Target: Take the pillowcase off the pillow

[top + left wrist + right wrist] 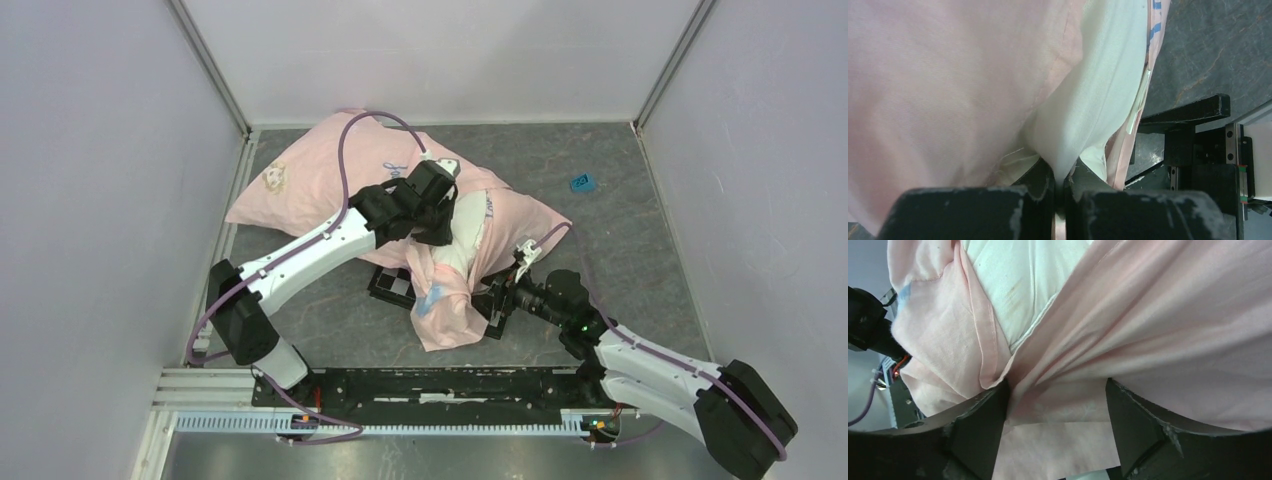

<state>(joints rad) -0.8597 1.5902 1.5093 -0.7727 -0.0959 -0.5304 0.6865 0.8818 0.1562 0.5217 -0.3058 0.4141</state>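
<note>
The pale pink pillowcase (pixel 320 180) lies across the back of the table, bunched toward the front. The white pillow (pixel 468 225) pokes out of its open end near the middle. My left gripper (pixel 440 228) is shut on a fold of the white pillow fabric. In the left wrist view, the pillow (pixel 1098 90) is pinched between the closed jaws of the left gripper (pixel 1064 172), with the pillowcase (pixel 938 90) to the left. My right gripper (pixel 510 275) is open, its jaws spread around loose pillowcase fabric (pixel 1158 325), with the pillow (pixel 1018 280) above the right gripper (pixel 1058 410).
A black-and-white checkered board (pixel 392 285) lies under the bunched fabric at the front. A small blue object (pixel 582 182) sits on the grey tabletop at the back right. Grey walls enclose the left, back and right sides. A black rail (pixel 430 385) runs along the near edge.
</note>
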